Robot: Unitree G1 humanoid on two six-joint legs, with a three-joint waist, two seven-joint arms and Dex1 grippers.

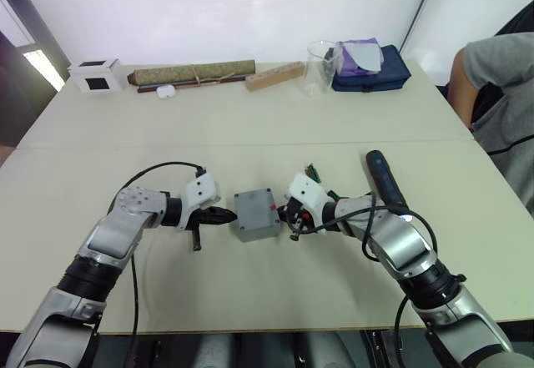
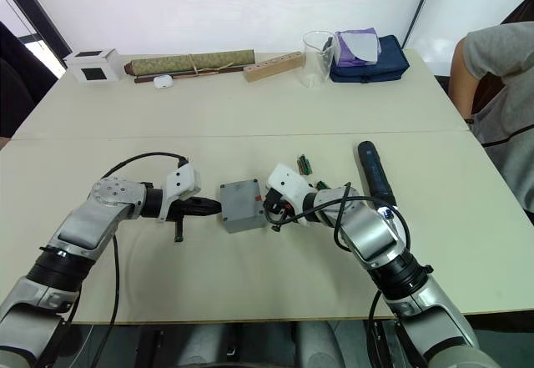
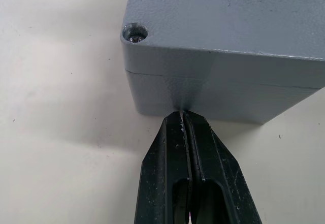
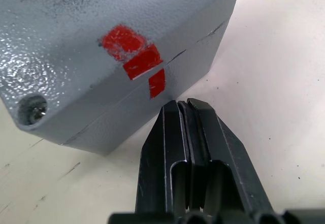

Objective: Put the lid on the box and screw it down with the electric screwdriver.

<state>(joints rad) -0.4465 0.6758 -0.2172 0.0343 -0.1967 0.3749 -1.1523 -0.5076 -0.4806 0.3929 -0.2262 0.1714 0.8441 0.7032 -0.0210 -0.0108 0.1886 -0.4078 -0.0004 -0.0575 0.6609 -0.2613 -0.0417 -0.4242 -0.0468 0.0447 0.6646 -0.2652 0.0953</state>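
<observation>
Left end effector (image 3: 184, 117) pressed together, touching box (image 3: 223, 89) side; right end effector (image 4: 184, 104) pressed together beside box.

Glass beaker (image 1: 318, 67), navy pouch (image 1: 372, 68)

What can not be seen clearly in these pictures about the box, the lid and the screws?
- Inside of the box: hidden by the lid on top.
- Screw in the corner hole: too deep to tell if tightened, left wrist view.
- Other corners: cut off by the edges of both wrist views.
- Electric screwdriver bit: too small.
</observation>
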